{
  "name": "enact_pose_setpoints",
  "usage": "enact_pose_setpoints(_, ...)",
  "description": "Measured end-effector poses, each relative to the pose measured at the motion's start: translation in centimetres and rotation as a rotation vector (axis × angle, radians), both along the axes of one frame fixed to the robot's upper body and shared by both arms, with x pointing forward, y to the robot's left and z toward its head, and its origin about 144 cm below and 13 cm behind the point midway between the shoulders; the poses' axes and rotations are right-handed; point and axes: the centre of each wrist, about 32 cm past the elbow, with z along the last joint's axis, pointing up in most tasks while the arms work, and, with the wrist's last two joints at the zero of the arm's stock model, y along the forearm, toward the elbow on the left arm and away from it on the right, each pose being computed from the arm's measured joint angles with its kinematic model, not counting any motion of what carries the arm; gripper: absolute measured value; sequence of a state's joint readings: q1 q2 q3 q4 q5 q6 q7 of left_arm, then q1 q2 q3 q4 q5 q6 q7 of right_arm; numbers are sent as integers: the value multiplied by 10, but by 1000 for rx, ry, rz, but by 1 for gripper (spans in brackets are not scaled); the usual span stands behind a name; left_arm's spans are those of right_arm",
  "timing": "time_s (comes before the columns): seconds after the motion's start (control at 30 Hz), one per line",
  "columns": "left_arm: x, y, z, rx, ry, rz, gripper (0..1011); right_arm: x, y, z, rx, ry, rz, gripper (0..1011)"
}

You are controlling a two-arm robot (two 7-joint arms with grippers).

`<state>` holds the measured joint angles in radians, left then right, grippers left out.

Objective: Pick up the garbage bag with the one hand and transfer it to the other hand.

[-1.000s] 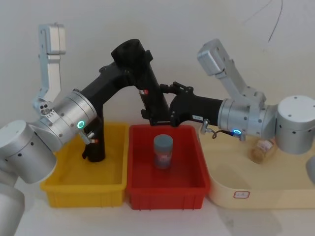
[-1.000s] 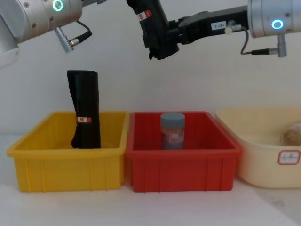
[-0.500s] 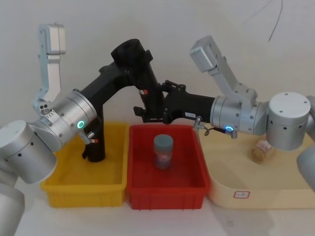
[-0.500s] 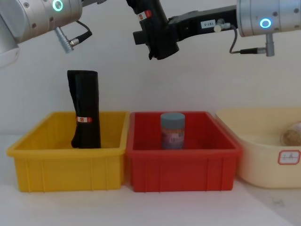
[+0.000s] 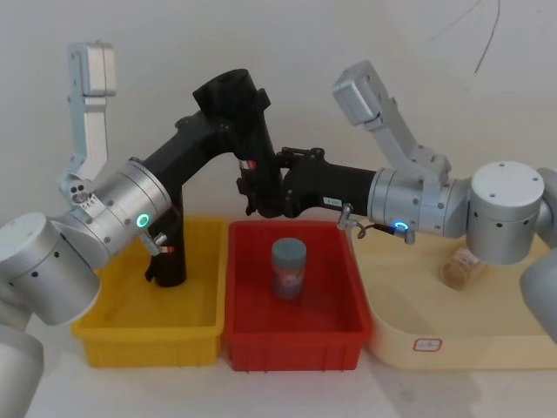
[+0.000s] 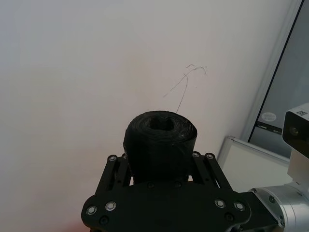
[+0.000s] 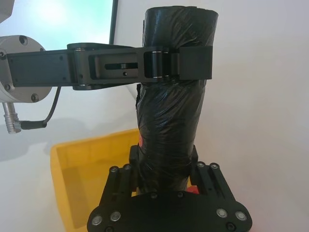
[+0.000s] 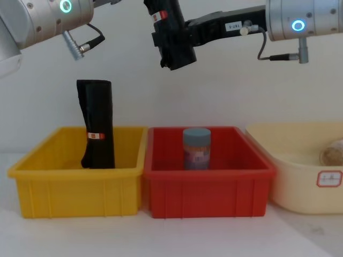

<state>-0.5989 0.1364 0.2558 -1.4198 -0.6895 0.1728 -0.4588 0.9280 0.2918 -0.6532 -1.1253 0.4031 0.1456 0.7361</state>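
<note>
A red bin (image 8: 209, 187) holding a grey jar (image 8: 196, 148) is sitting nearest, between a yellow bin (image 8: 75, 184) with a second black roll (image 8: 97, 124) and a cream tray (image 8: 305, 176). Above them, the bag (image 5: 258, 165) is hanging nearly upright in mid-air, long axis vertical, label band near the middle. The left end effector (image 7: 166, 63) is clamping its upper part; the right end effector (image 5: 277, 187) is pinching its lower part, leaving the bottom end in view.

Garbage bag (image 5: 258, 170): black roll, red-and-white label band, tilted slightly off upright, held aloft above the gap between yellow and red bins, clamped at top and bottom.
</note>
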Motion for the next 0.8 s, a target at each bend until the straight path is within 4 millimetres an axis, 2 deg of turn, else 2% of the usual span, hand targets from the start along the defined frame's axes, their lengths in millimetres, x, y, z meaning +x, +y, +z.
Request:
enact_pose_setpoints(0.07, 0, 0, 0, 0, 0, 0, 496, 0, 0, 0, 0, 0, 0, 538)
enact_pose_setpoints(0.53, 0, 0, 0, 0, 0, 0, 498, 1, 1, 0, 1, 2, 3, 537)
enact_pose_setpoints(0.73, 0, 0, 0, 0, 0, 0, 639, 1, 1, 0, 2, 1, 4, 536)
enact_pose_setpoints(0.8, 0, 0, 0, 0, 0, 0, 717, 1, 1, 0, 3, 1, 4, 536)
